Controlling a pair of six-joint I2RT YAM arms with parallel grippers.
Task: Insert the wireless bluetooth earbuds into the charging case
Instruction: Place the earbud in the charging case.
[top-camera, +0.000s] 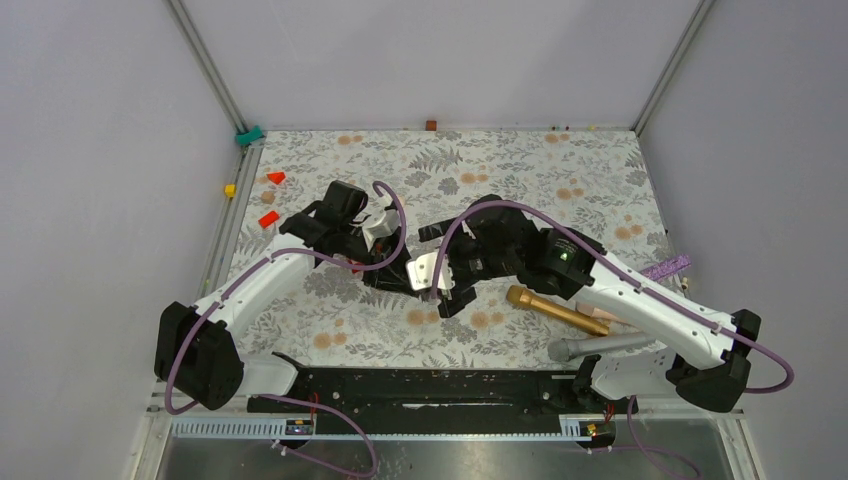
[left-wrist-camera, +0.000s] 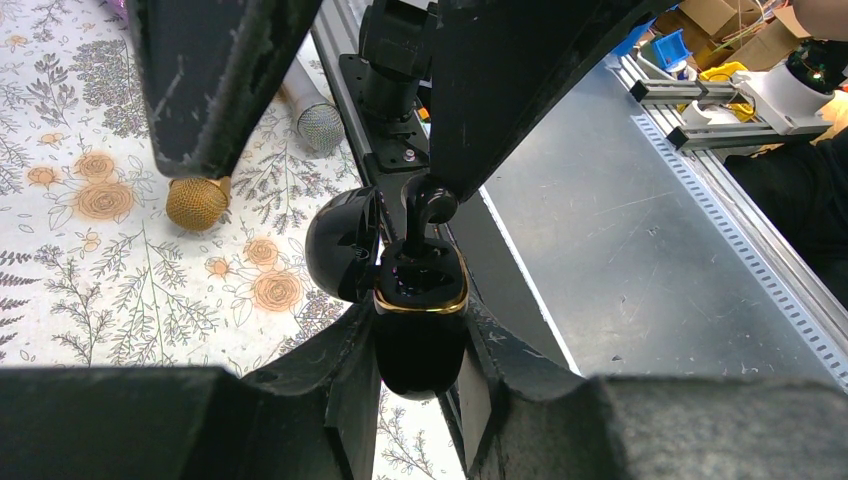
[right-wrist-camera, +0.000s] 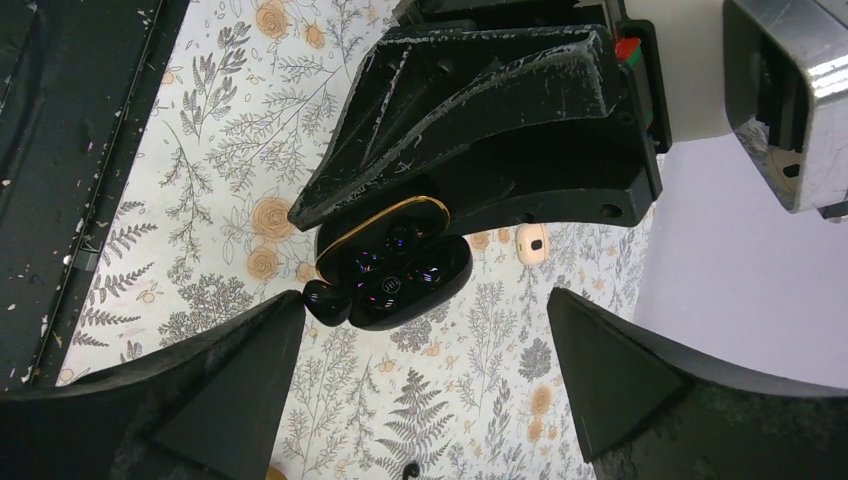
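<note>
Charging case (left-wrist-camera: 420, 340): glossy black plastic, mirror-smooth; you can read reflections off it. A polished gold-toned band (left-wrist-camera: 420, 306) rings its mouth.
Earbuds (right-wrist-camera: 392, 288) seated inside: the same glossy black, with purple glints.
Pale earbud (right-wrist-camera: 531, 243), 3 o'clock from the case in your right wrist view: smooth, low sheen.
Left gripper fingers (right-wrist-camera: 480, 110) and right gripper fingers (right-wrist-camera: 200, 400): matt black plastic, rough, scuffed whitish along the edges.
Table cover (left-wrist-camera: 90, 250): matt, looks like printed floral cloth.
In your left wrist view, gold microphone head (left-wrist-camera: 197, 202) at 10 o'clock from the case: fine metal mesh. Silver microphone head (left-wrist-camera: 320, 128) at 11 o'clock: likewise.
Metal sheet (left-wrist-camera: 640, 230) at 3 o'clock: bare grey, brushed, faintly scratched.
</note>
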